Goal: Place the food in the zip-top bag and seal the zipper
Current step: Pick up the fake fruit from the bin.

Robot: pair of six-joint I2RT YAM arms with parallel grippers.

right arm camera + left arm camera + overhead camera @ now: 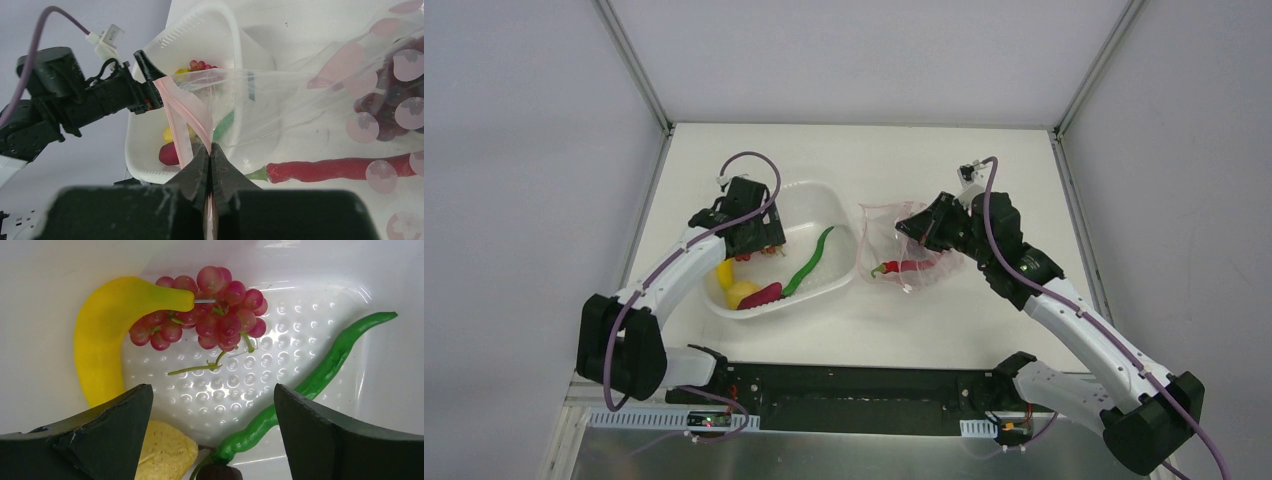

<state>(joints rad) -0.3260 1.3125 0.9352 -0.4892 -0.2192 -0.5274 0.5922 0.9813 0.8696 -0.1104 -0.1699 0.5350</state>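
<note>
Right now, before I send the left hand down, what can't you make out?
- Top view: the left hand covers the grapes in the tub.
- Left wrist view: that hand half hides the round yellow fruit; a dark item is cut by the bottom edge.
- Right wrist view: dark contents of the bag blur behind its print at the right edge.

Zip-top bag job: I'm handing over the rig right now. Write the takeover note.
Left end effector: open, empty, over the white tub.
Right end effector: shut on the zipper of the zip-top bag.
Done: red chili is in the bag.
In the tub: banana, grape bunch, green chili, round yellow fruit, dark red-purple item.
Left: move those five into the bag, then seal the zipper.
</note>
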